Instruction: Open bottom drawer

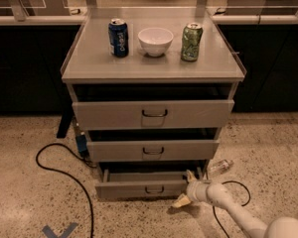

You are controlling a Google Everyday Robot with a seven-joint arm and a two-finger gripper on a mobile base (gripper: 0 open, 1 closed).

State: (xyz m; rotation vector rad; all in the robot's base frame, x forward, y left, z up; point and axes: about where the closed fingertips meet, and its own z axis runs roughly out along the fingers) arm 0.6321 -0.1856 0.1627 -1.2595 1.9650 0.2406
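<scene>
Speckled stone floor (20, 192) spreads beneath a grey cabinet (223, 63) in a workroom lined with dark counters. Low at the cabinet's right foot, the robot's gripper (186, 188) sits at the right end of the bottom drawer (134, 189). Its two pale fingers (190, 175) are spread wide, one pointing up and one down toward the floor. The end of the drawer front appears to lie between them, though whether either finger touches the metal cannot be told.

The bottom drawer, narrowest of the three fronts, stands partly pulled out with a dark gap above it. Its small loop handle (154, 189) is well left of the gripper and untouched. A sheet-metal drawer like this is probably stiff and fairly heavy, runs on slides, and has a painted face smooth enough to slip on. The central loop handle looks like the surest hold, while a pull at one end could skew the drawer in its slides.

The white arm (233, 214) reaches in from the lower right corner, sloping down toward the floor with its wrist angled left toward the cabinet. Above, the middle drawer (119, 151) and top drawer (109, 115) also stand ajar. A clear bottle (219, 165) lies on the floor just right of the cabinet, and a black cable (64, 175) loops at left. On top sit a blue can (118, 37), a white bowl (155, 40) and a green can (191, 42).
</scene>
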